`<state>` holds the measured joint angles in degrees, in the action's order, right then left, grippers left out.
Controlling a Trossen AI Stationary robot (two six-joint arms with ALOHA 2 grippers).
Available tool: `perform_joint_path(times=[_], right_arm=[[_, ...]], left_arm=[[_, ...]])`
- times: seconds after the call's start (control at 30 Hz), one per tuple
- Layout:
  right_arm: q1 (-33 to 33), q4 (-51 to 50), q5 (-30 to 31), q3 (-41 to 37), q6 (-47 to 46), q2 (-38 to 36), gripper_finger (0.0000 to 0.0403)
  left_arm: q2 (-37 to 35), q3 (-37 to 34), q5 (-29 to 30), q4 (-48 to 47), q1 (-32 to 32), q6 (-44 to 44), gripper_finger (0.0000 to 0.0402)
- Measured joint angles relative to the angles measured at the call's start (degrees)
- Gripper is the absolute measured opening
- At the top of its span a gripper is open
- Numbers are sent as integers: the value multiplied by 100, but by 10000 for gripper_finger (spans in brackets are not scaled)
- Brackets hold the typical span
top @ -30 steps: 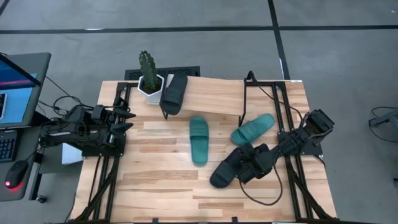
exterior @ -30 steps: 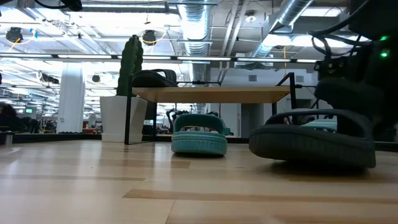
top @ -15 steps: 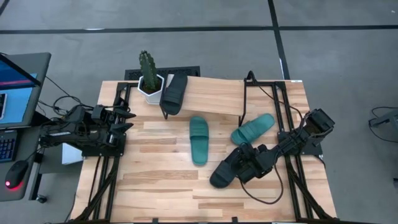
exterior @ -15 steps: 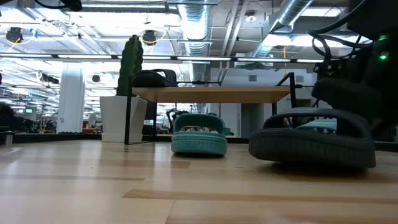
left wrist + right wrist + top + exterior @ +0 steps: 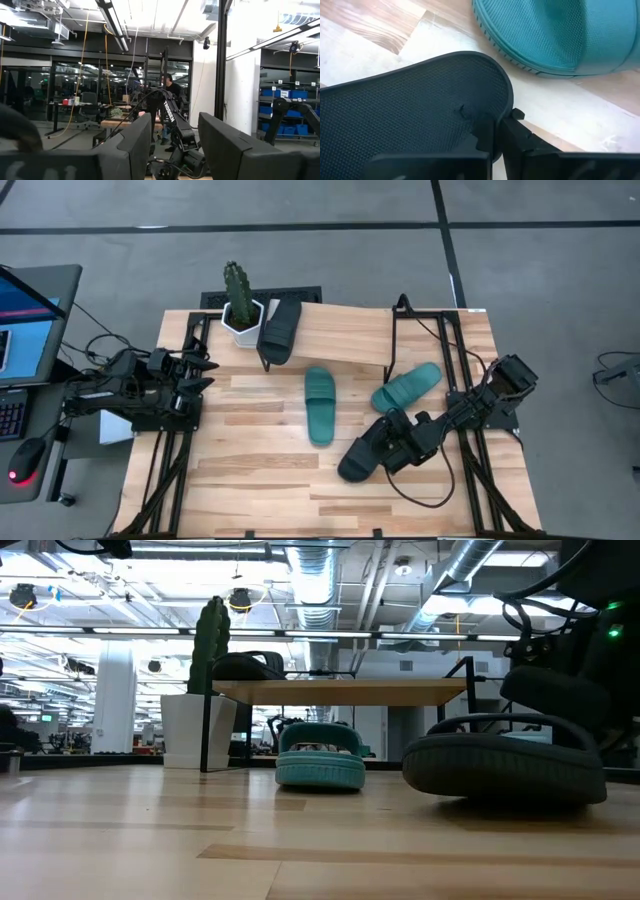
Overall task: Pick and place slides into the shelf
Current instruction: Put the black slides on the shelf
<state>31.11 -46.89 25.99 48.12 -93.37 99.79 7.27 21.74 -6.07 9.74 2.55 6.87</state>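
**Right claw closes on the heel of a black slide**

The right gripper [image 5: 392, 442], wide open a second ago, is now pinched on the heel rim of the black rubbery slip-on slide [image 5: 362, 454] lying a little right of the middle of the wood-plank tabletop [image 5: 250, 480]. The right wrist view shows its fingers [image 5: 485, 135] drawn together over the slide's edge. From table height the slide's sole sits a little flatter than a second ago; it is not lifted yet.

That suggests the pick is starting, with the carry to the tilted light-wood shelf on a thin black frame [image 5: 340, 335], at the tabletop's far edge, to follow. One black slide [image 5: 280, 328] already rests at the shelf's left end, beside a small cactus in a white pot [image 5: 240, 310]. Two teal green slides wait on the tabletop: one [image 5: 320, 404] near the middle, one [image 5: 407, 386] just beside the gripped slide.

The left gripper [image 5: 203, 373] waits, partly open and empty, at the left edge.
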Motion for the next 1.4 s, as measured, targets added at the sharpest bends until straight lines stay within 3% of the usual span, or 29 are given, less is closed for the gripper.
perform_joint_path(times=[0.77, 1.4], right_arm=[[-20, -366, 418, 95, 576, -484, 0], [-9, -2809, 1015, 1813, 851, -499, 0]], left_arm=[[1, 0, 2, -43, -1, 0, 151], [1, 0, 4, -358, 1, -1, 151]])
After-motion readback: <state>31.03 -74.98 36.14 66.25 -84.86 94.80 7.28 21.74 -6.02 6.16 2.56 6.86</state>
